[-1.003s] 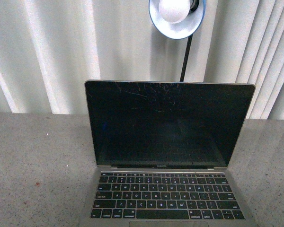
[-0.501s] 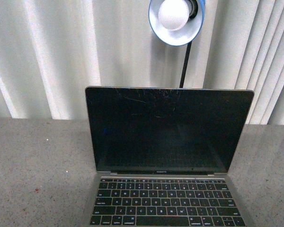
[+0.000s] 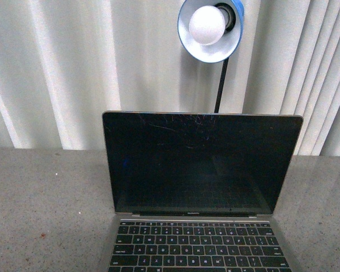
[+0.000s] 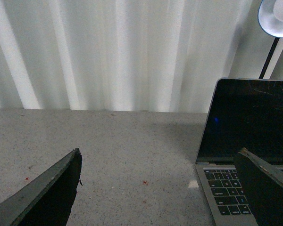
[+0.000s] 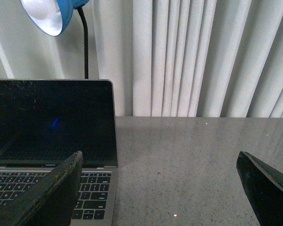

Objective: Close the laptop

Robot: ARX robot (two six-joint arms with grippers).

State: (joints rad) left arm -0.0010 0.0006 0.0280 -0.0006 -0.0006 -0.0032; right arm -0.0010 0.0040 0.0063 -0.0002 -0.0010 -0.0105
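The laptop [image 3: 201, 170] stands open on the grey table, silver-grey with black keys and a black screen with scratch marks near its top edge. Neither gripper shows in the front view. In the left wrist view my left gripper [image 4: 160, 162] is open and empty over bare table to the left of the laptop [image 4: 247, 122]; one finger [image 4: 262, 190] overlaps its keyboard corner. In the right wrist view my right gripper [image 5: 160, 162] is open and empty over table to the right of the laptop [image 5: 52, 122]; one finger [image 5: 52, 193] overlaps the keyboard.
A blue desk lamp [image 3: 211, 27] with a white bulb on a black stalk hangs behind the laptop's screen. White pleated curtains [image 3: 56, 68] close off the back. The speckled grey table [image 3: 45, 192] stretches to both sides of the laptop.
The laptop and lamp sit lower in the front view than a second ago, so less of the keyboard shows; the screen angle looks unchanged.
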